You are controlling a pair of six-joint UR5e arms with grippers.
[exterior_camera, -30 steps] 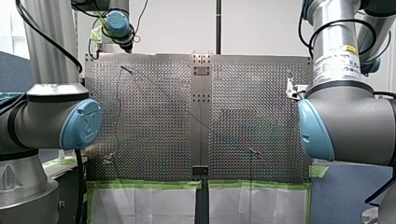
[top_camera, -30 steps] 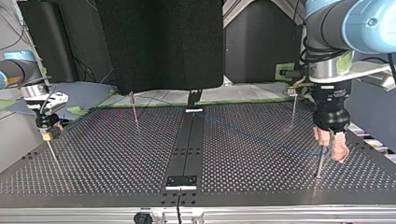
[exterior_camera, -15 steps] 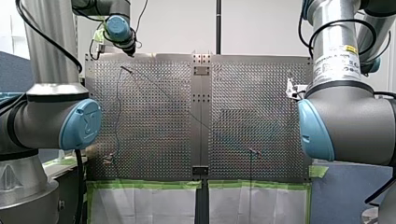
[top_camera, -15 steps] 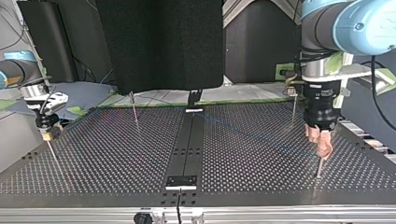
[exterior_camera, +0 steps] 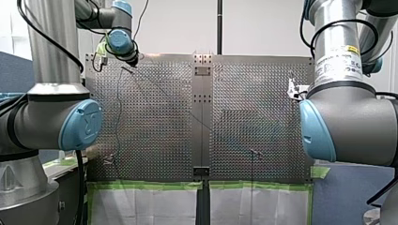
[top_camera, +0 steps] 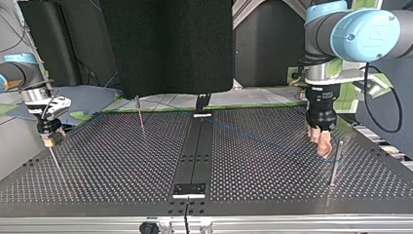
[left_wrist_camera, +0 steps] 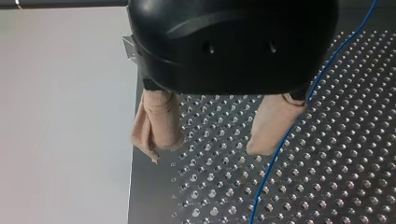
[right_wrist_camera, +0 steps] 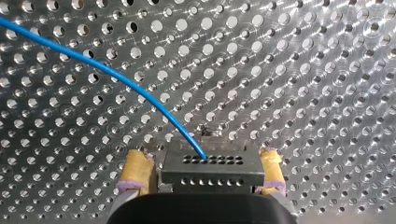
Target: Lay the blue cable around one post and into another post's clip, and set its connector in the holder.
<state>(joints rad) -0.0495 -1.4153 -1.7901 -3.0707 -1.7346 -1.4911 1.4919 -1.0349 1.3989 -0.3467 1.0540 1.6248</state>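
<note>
My left gripper (top_camera: pixel 322 145) now sits further left and higher in the top view than a second ago. It is off the thin post (top_camera: pixel 334 163) at the lower right, which stands bare just right of it. In the front view my left wrist (exterior_camera: pixel 120 44) is lower, over the table's (exterior_camera: pixel 155 140) upper left corner.
</note>
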